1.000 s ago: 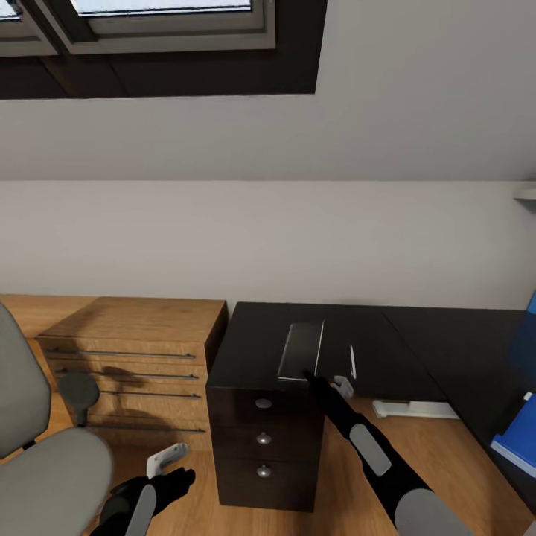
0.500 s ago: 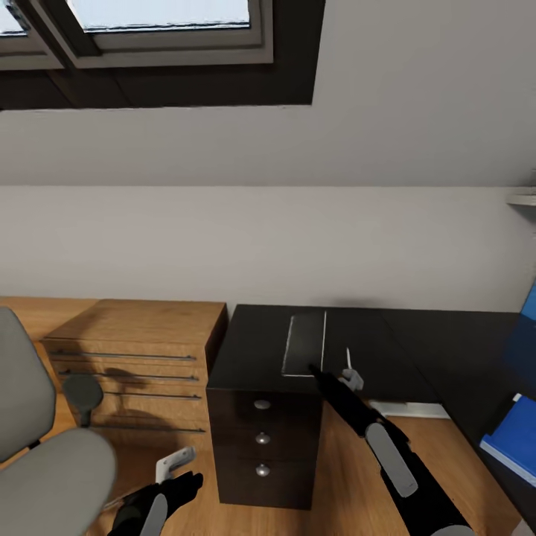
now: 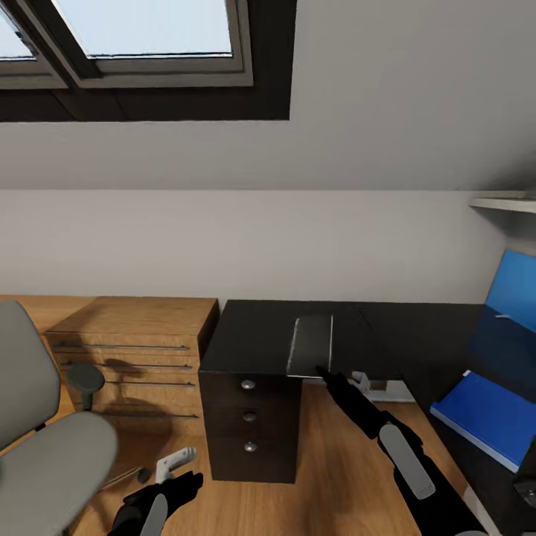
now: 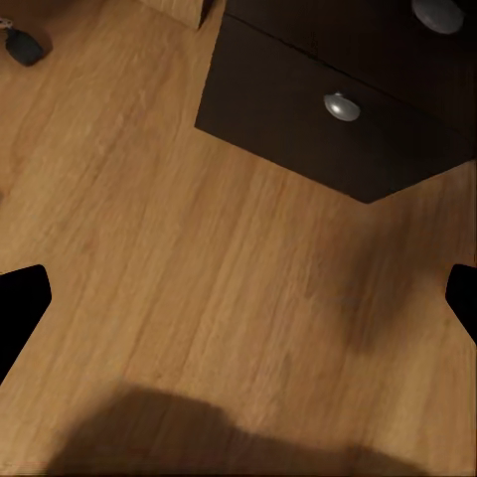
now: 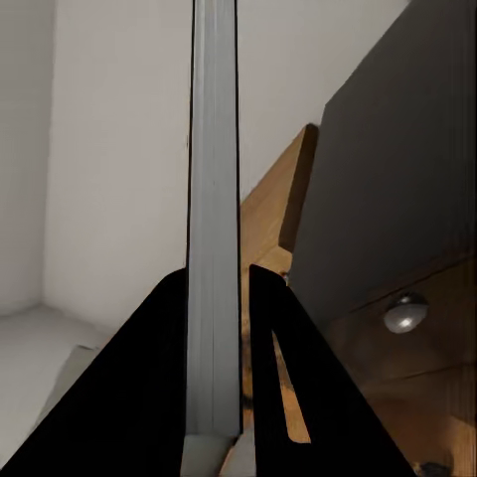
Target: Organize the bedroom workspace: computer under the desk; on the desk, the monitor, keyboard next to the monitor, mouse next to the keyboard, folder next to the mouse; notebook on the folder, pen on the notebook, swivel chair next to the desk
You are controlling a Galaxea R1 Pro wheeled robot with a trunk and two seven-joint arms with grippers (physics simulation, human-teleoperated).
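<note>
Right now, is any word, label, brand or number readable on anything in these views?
None.
The blue folder, the notebook clamped in the right gripper, and the desk drawers bear no print or labels.

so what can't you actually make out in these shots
- Pen: the head view shows no pen for certain; a thin pale line sits on the desk, too small to tell.
- Folder: in the head view, the frame's right edge cuts it off.
- Swivel chair: in the head view, its back and seat are cropped at the left edge.
- Left gripper: in the left wrist view, its fingertips are cut by the frame sides.
</note>
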